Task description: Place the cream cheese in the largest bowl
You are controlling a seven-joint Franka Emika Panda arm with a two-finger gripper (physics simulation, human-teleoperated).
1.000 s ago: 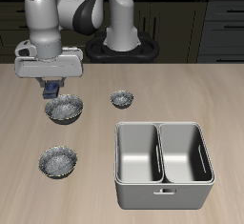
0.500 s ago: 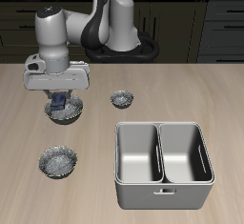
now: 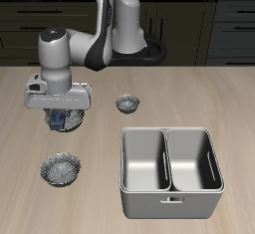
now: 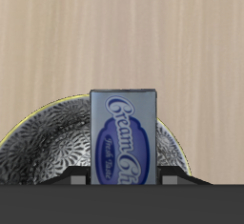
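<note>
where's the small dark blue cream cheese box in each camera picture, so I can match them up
Exterior view: the small dark blue cream cheese box peeks out under the gripper, over the wide speckled grey-white bowl.
Wrist view: the box stands upright between the fingers, above the same bowl.
Shared landmark: that bowl.

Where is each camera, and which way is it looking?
Exterior view: sits in front of the table and above it, looking back at the robot; arm and end effector show.
Wrist view: sits on the end effector, looking down at the table; only a dark edge of it shows.
Both show the cream cheese held over the largest bowl, seen too at.
</note>
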